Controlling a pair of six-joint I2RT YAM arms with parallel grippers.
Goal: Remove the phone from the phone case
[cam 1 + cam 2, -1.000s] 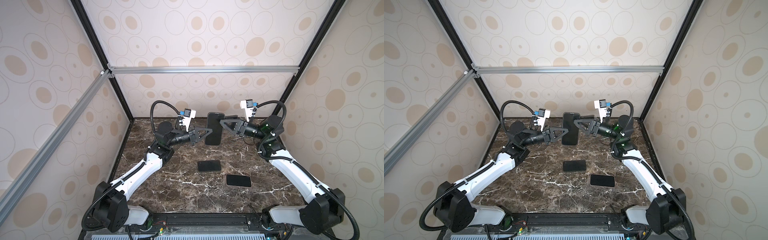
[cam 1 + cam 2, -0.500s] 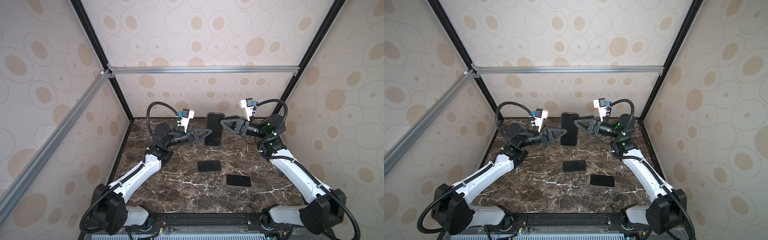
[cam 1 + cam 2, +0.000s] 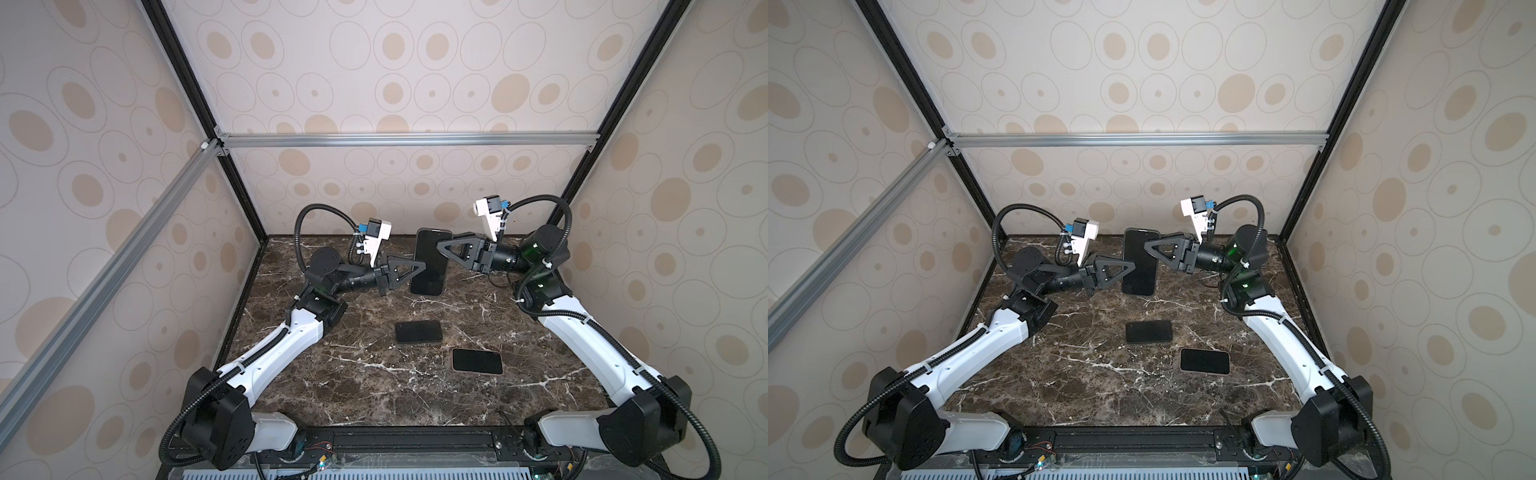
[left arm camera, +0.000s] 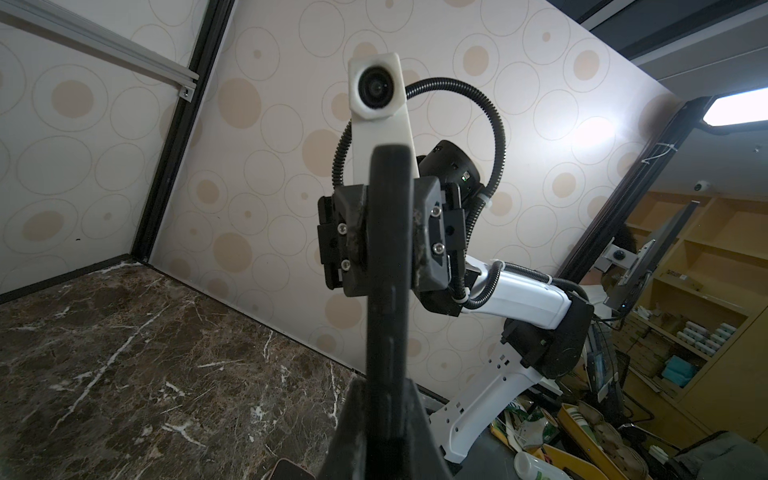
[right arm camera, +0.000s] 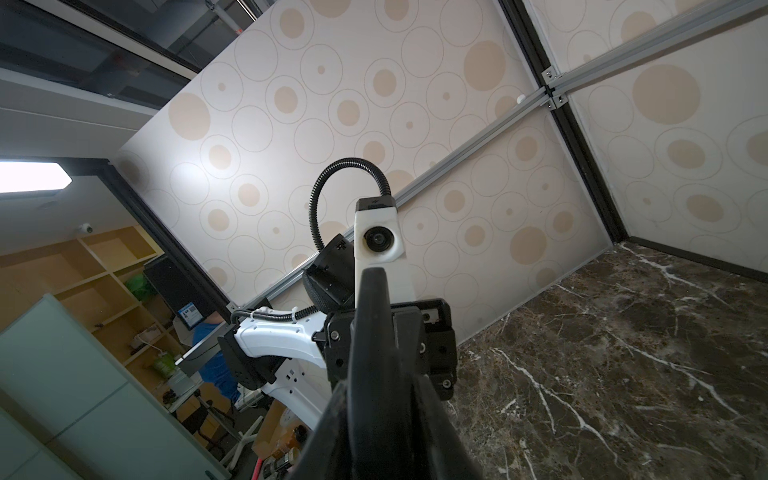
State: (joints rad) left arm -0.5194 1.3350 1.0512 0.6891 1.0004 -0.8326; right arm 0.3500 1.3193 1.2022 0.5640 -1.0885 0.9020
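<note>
— Left wrist view: what is shown of the right gripper [image 4: 388, 235]?
— Its jaws are seen closing on the phone case [image 4: 386, 316]. A second ago they were held wide beside the upper right edge of the phone [image 3: 434, 280], so a grip is just being taken.
— And the left gripper [image 3: 419, 269]?
— It is kept clamped narrow on the phone's lower left edge, as before.
— Where is the phone found?
— Upright in the air between both grippers, apparently still seated in its case, above the table [image 3: 374, 395]; two spare handsets [image 3: 417, 331], [image 3: 477, 361] are laid flat well apart from it.
— What is meant for the task?
— Only the left gripper holds it yet, so peeling can probably be begun once the right has closed; nothing has been separated yet.
</note>
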